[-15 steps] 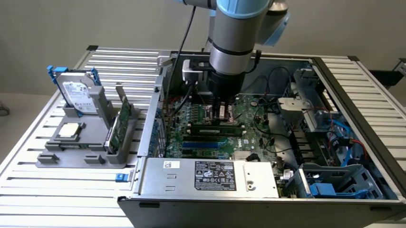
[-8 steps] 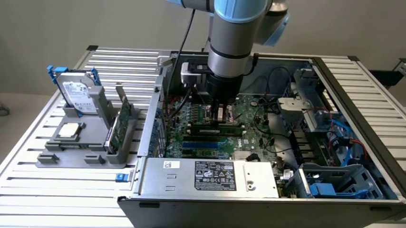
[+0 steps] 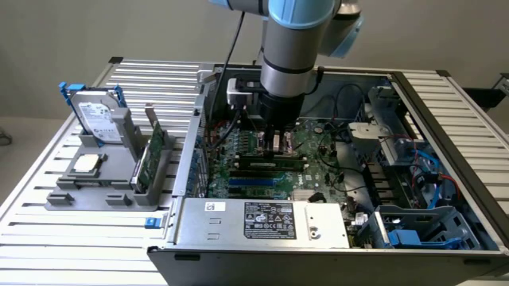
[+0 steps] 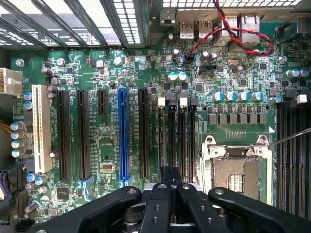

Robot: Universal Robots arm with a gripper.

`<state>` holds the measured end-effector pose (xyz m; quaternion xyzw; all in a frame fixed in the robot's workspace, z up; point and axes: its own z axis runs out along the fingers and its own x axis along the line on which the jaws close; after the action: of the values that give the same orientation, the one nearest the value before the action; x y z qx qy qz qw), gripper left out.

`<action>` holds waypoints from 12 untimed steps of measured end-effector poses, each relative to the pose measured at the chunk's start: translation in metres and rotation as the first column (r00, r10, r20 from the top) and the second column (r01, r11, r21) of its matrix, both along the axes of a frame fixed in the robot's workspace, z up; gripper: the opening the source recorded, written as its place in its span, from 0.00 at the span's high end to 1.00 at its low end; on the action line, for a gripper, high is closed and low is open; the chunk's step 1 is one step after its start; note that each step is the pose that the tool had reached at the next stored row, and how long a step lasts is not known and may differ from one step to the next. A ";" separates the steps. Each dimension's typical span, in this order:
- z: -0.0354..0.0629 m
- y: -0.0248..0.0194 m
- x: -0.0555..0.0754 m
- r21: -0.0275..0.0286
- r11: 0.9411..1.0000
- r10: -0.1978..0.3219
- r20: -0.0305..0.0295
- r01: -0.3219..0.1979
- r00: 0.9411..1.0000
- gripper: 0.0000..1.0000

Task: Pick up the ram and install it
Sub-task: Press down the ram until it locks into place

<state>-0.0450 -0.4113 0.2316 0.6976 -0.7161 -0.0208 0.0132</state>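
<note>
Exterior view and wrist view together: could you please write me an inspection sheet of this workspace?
Surface: slatted metal table carrying an open computer case.
Job's things: black memory slots under the gripper; whether it carries the ram cannot be told.
Clutter: hard drive and green expansion card upright in a grey holder.
Grippers: low inside the case, over the motherboard.
Cables: red-black twisted wire; blue cables.
Surroundings: plain wall.
</note>
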 end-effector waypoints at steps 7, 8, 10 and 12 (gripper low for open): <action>-0.0037 -0.0001 0.000 -0.001 1.000 0.007 0.000 -0.007 1.000 0.89; -0.0043 -0.0001 0.000 -0.001 1.000 0.007 0.000 -0.007 1.000 0.89; -0.0059 0.0000 0.000 0.000 1.000 0.008 0.000 -0.008 1.000 0.89; -0.0070 -0.0001 0.000 -0.001 1.000 0.009 0.000 -0.009 1.000 0.89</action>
<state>-0.0451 -0.4114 0.2247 0.7008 -0.7129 -0.0205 0.0138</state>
